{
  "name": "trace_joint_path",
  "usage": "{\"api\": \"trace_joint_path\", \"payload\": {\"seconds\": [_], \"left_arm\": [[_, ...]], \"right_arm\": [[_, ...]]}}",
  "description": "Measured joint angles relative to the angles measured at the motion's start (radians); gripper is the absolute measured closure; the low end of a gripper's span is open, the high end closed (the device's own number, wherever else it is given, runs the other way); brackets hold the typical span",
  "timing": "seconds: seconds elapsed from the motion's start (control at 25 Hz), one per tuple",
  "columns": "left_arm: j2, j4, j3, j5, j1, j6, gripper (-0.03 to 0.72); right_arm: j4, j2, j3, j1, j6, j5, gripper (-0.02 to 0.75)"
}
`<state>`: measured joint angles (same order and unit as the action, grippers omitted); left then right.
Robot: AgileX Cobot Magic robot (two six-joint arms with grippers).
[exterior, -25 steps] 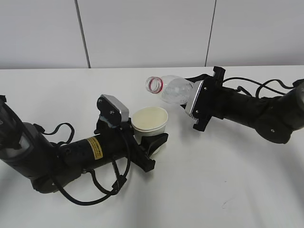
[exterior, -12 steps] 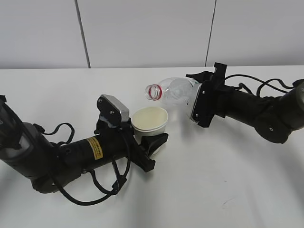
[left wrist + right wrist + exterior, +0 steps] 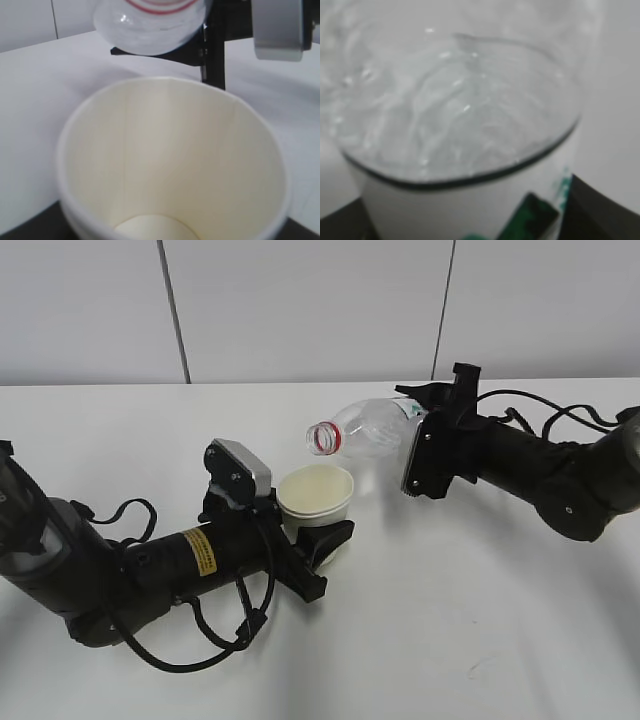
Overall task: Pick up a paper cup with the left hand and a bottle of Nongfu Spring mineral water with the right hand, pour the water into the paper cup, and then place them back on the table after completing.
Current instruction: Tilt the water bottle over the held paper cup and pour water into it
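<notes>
Exterior view | left gripper (image 3: 318, 538) grips paper cup (image 3: 316, 495) | right gripper (image 3: 425, 435) (fingertips hidden) grips bottle (image 3: 365, 432)

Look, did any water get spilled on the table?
No puddle shows on the table. The bottle is tipped on its side with no cap, its mouth near the paper cup, as for pouring. Only a small dark scuff marks the tabletop.

No text can be read: the yellow sticker (image 3: 201, 551) on the left arm carries dark print too small to make out, and the bottle's (image 3: 372, 429) white-and-green label (image 3: 520, 212) shows only blurred shapes.
</notes>
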<state>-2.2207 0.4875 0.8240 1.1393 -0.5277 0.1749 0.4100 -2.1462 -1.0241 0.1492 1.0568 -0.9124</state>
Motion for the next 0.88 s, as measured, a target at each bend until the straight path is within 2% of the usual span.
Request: {"api": "trace_joint_path", "payload": {"seconds": [0.88], "left_arm": [[0.0, 0.0, 0.0, 0.0, 0.0, 0.0, 0.284]], "right_arm": [[-0.071, 0.0, 0.0, 0.0, 0.21, -0.02, 0.277]]}}
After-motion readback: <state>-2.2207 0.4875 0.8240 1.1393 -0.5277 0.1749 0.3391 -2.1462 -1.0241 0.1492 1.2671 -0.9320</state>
